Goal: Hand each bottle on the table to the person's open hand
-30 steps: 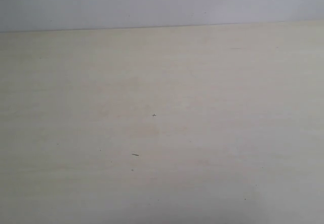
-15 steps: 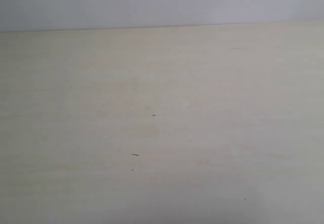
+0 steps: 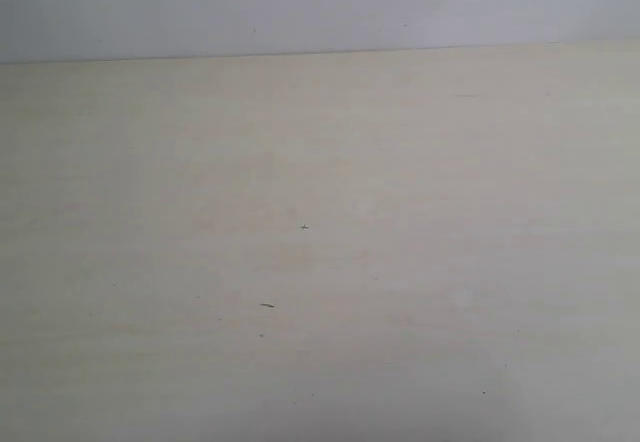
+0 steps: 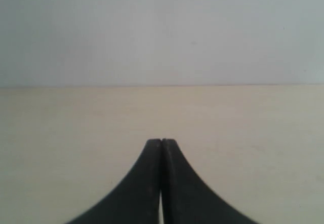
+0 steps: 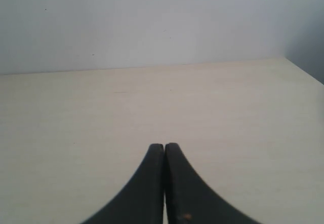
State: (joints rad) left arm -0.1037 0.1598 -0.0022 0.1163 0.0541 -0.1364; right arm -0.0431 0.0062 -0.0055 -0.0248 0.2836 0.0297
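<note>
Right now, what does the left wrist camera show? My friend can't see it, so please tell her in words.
The left gripper is shut, its two black fingers pressed together with nothing between, pointing out over the pale beige table. Behind the table's far edge rises a plain grey-white wall.

Seen from its wrist camera, the left gripper (image 4: 161,142) has its two black fingers (image 4: 144,183) pressed together, tips meeting along a thin seam; the right gripper (image 5: 164,145) shows the same pose, its dark fingers (image 5: 185,188) closed tip to tip. Both pairs curve outward toward their bases; a small orange-brown speck marks one right finger.
</note>
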